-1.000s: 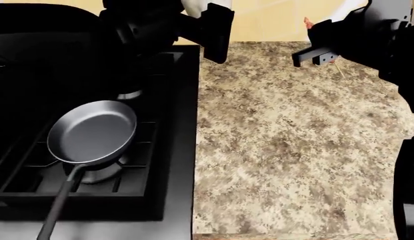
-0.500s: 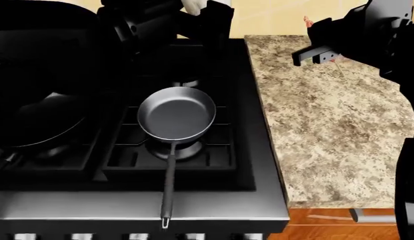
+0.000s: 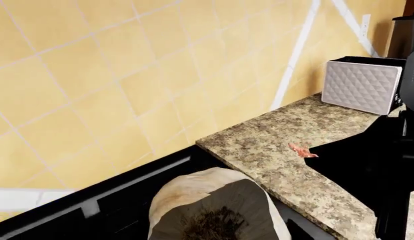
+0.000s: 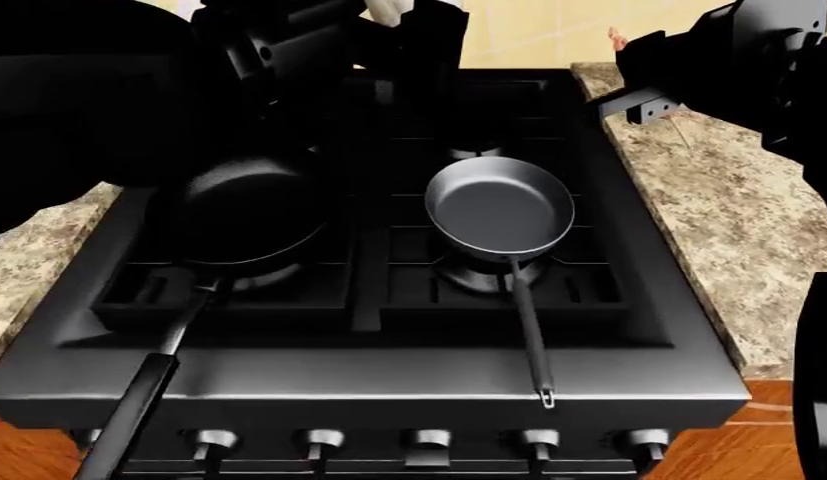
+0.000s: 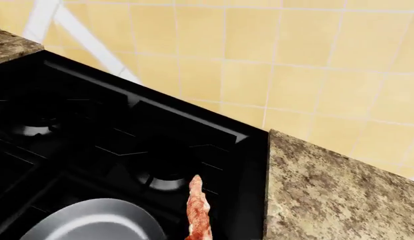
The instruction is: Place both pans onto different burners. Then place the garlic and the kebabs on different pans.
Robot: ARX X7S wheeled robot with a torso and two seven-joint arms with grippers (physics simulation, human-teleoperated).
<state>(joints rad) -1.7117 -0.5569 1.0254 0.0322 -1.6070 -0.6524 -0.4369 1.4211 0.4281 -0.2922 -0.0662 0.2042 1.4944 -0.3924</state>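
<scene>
Stove (image 4: 386,330) now centred in head view after sliding right, grey pan (image 4: 501,212) on its front right burner, black pan (image 4: 246,212) front left, left claw (image 4: 413,25) clamped on garlic (image 3: 217,207), right claw (image 4: 653,60) gripping kebabs (image 5: 198,212) above worktop (image 4: 733,230).

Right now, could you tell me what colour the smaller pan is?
The smaller pan is grey with a thin dark handle; the head view shows it best.
</scene>
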